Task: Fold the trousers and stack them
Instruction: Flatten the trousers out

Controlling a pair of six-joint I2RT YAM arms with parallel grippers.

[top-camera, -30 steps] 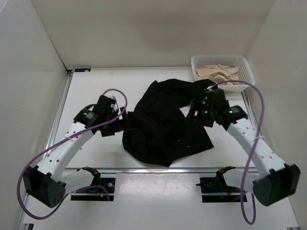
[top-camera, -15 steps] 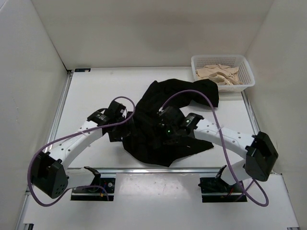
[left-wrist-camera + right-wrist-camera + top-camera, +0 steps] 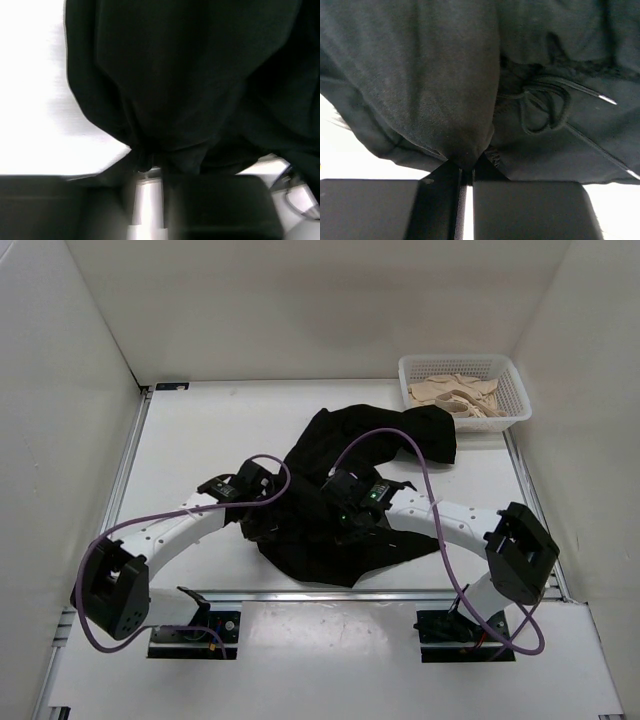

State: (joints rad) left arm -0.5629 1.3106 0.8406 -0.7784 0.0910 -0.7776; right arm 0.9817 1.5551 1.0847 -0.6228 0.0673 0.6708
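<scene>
The trousers (image 3: 320,555) are a black, crumpled heap on the white table (image 3: 200,430), sitting a bit right of centre. One leg runs up and right toward the white basket (image 3: 517,390) in the far right corner and ends near it. From above I can't tell whether it touches. The basket holds beige cloth (image 3: 455,392).

Both arms are bent in over the heap.

Left gripper (image 3: 265,528) is at the left edge of the pile, low on the fabric. Its wrist view shows the jaws closed on a gathered fold: the cloth (image 3: 190,75) funnels down into a tight bunch right at the gripper (image 3: 150,172), with bare table showing to the left of it. It's a narrow gap with fabric in it.

Right gripper (image 3: 342,528) is on the middle of the pile, well inside the outline. Its wrist view shows the two black fingers (image 3: 525,207) drawn together, with only a thin slit between them. A rounded fold of cloth (image 3: 420,65) is pinched at the tips (image 3: 465,175). Just right of that pinch lies the waist drawstring (image 3: 545,107), looped loosely, with one metal-tipped end pointing right.

The two grippers are near each other but apart, side by side across the lower half of the heap. The near edge of the fabric comes close to the front rail of the table. Purple cables (image 3: 400,440) arc over each arm — the right one crosses above the trousers.
</scene>
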